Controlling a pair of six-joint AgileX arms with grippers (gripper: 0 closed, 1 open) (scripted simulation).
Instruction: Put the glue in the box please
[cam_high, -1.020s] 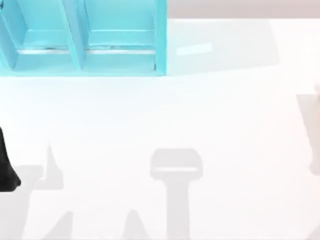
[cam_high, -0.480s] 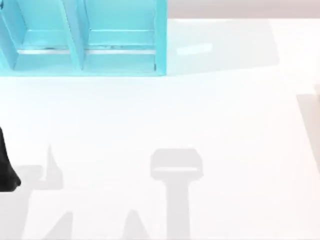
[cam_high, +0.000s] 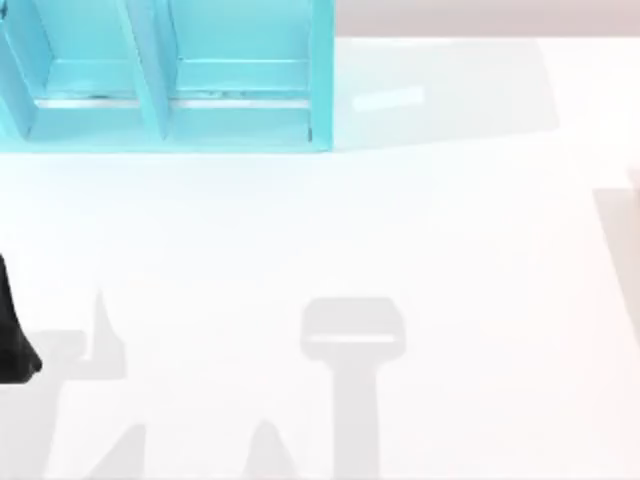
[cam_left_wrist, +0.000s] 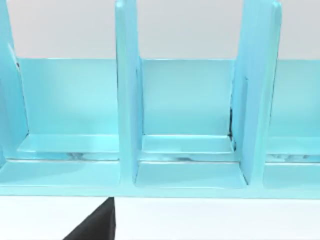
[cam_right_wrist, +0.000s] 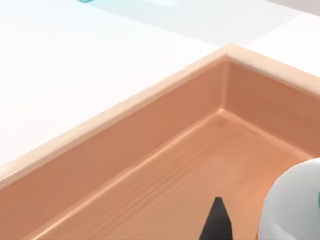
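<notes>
The box (cam_right_wrist: 150, 95) is a light wooden tray with low walls, seen close up in the right wrist view with one inside corner showing. My right gripper hangs just over its floor, and a black pointed part of it (cam_right_wrist: 217, 222) rises from the picture's edge. Beside that, a white rounded object (cam_right_wrist: 292, 202) sits inside the box, cut off by the frame; I cannot tell whether it is the glue. A black part of my left gripper (cam_left_wrist: 95, 227) shows in front of the teal shelf. In the top view my left arm (cam_high: 14, 340) is a black shape at the table's left edge.
A teal shelf unit (cam_high: 165, 75) with upright dividers stands at the table's back left and faces the left wrist camera (cam_left_wrist: 125, 100). Grey shadows of the arms lie across the front of the white table (cam_high: 420, 230).
</notes>
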